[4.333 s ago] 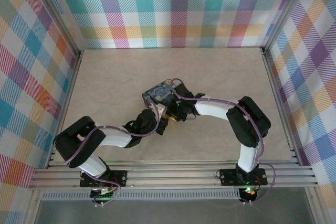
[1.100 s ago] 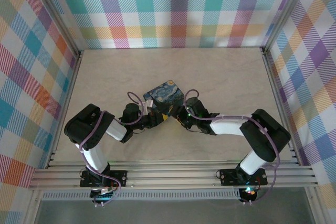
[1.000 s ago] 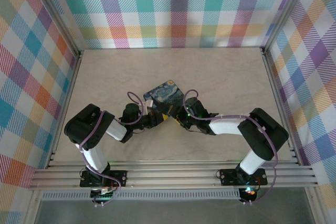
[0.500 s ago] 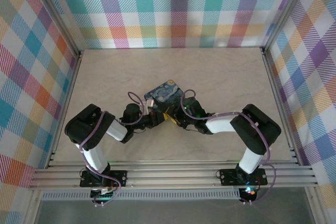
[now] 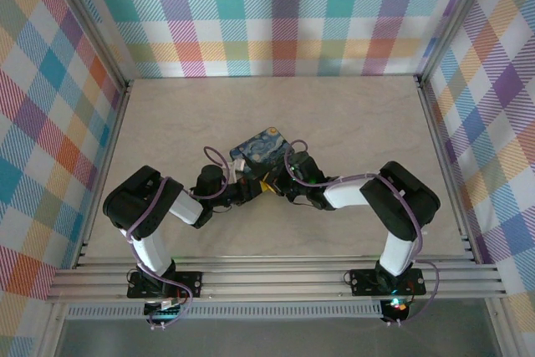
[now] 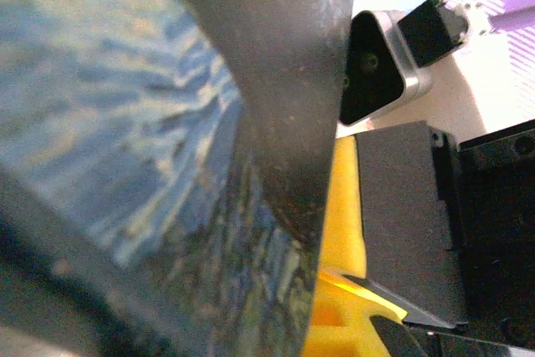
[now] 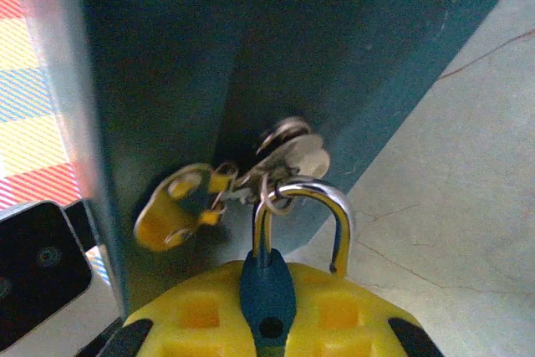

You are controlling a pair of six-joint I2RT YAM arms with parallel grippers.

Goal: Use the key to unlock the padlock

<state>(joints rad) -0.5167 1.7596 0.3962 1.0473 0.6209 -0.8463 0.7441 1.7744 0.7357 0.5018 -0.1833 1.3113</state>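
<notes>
There was one box (image 5: 266, 150) with a swirling blue painted print, standing on the one bench (image 5: 351, 114). One padlock (image 7: 334, 307) hung from it, with a single silver shackle (image 7: 338, 206). One blue piece (image 7: 266, 290) sat between the right gripper's yellow fingers; whether it was a key could not be told. One yellow tag (image 7: 167, 215) dangled beside the shackle. Two arms reached in, left arm (image 5: 146, 215) and right arm (image 5: 393, 202), each with one end effector.

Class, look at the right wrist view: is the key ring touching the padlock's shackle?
Touching. The right wrist view shows the key ring looped around the shackle of the padlock, metal against metal.
</notes>
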